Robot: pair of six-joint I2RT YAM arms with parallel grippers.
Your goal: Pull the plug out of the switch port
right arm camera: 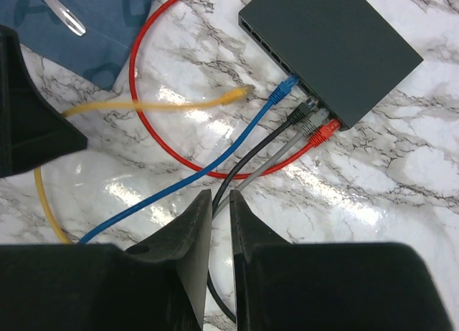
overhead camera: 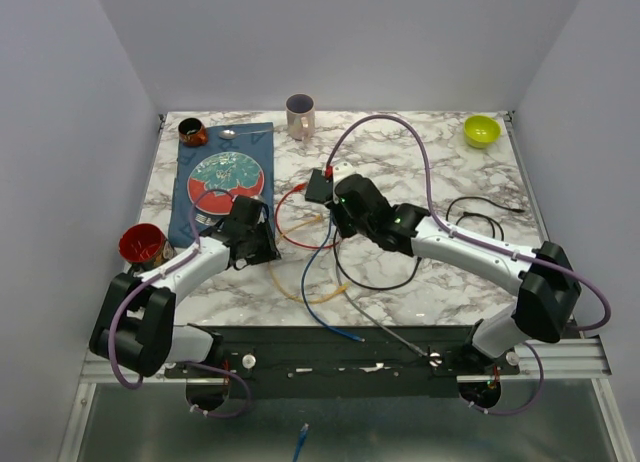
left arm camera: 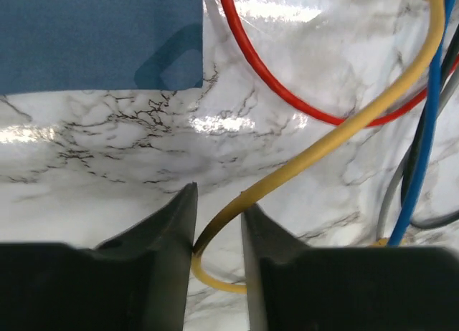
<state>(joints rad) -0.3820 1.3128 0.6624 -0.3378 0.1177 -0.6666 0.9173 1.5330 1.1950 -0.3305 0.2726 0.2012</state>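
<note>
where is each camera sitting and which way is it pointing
Top external: above and behind the bases, looking down on the marble table; both arms show, with the left gripper and right gripper.
Left wrist: on the left arm, facing down at the table; its fingers flank the yellow cable.
Right wrist: on the right arm, looking down at the switch; its fingers look nearly closed.
Shared: both wrist views show the yellow cable, red cable and blue cloth.
</note>
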